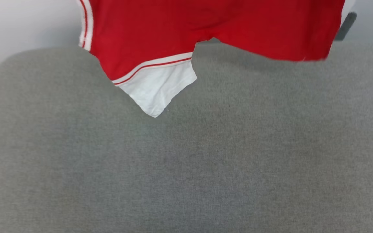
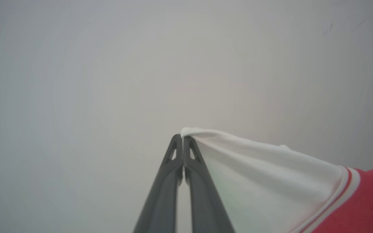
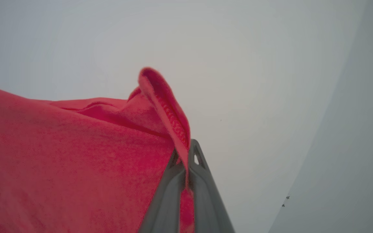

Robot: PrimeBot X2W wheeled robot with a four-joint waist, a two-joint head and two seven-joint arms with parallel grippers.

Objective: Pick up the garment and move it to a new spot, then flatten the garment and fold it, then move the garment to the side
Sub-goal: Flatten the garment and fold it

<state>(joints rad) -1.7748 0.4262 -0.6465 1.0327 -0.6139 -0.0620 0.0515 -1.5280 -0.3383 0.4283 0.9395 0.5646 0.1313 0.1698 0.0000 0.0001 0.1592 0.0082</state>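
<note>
Red fabric with white panels: the garment (image 1: pixel 180 29) hangs across the top of the head view, lifted above a grey fabric-covered surface (image 1: pixel 186 168), with a soft shadow under it. A white corner (image 1: pixel 157 90) below red-and-white striped trim dangles lowest, left of centre. Can't tell if its tip touches the surface.

The head view gives the drape and the surface, while the grips read from the wrist views.

Left wrist view: the left gripper (image 2: pixel 182 138) has its fingers pressed together, pinching the tip of a white panel (image 2: pixel 264 174). The cloth stretches off to that view's right into striped trim and red.

Right wrist view: the right gripper (image 3: pixel 186 158) has its fingers nearly together with a red hem (image 3: pixel 170 110) clamped between them. A loop of that hem pokes up past the tips, and the rest of the red cloth spreads to that view's left.

A plain pale wall (image 2: pixel 108 64) sits behind both grippers.
</note>
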